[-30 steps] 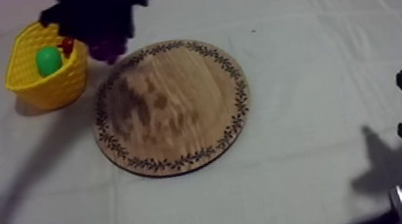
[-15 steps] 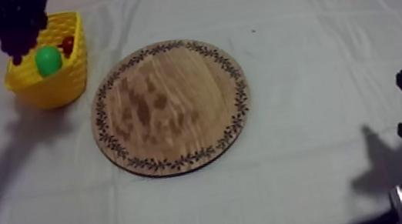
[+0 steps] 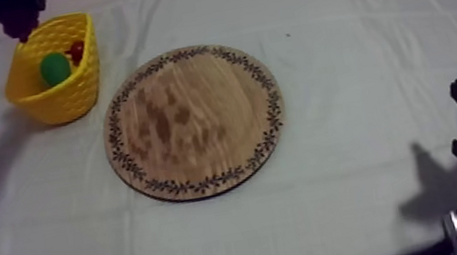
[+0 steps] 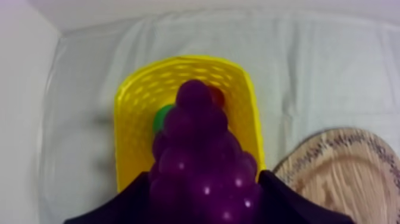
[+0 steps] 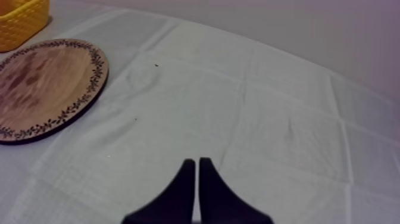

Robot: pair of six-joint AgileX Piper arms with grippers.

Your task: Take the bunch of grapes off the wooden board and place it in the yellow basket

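Observation:
The purple bunch of grapes (image 4: 202, 161) hangs between the fingers of my left gripper (image 3: 7, 13), which is shut on it. It is held above the far left edge of the yellow basket (image 3: 59, 100), and the left wrist view looks down at a slant into the basket (image 4: 134, 101). Inside lie a green pear (image 3: 55, 69) and a small red fruit (image 3: 76, 51). The round wooden board (image 3: 196, 121) lies bare at the table's middle. My right gripper (image 5: 196, 179) rests low at the right side, shut on nothing, its fingers together as a narrow wedge.
The grey-white cloth (image 3: 360, 45) spreads flat to the right of the board. The board's patterned rim (image 4: 345, 149) lies just right of the basket. The table's back edge runs close behind the basket.
My left gripper has carried the grapes from beside the board's far rim leftward and farther back, to above the basket's far left edge. The right arm has not moved.

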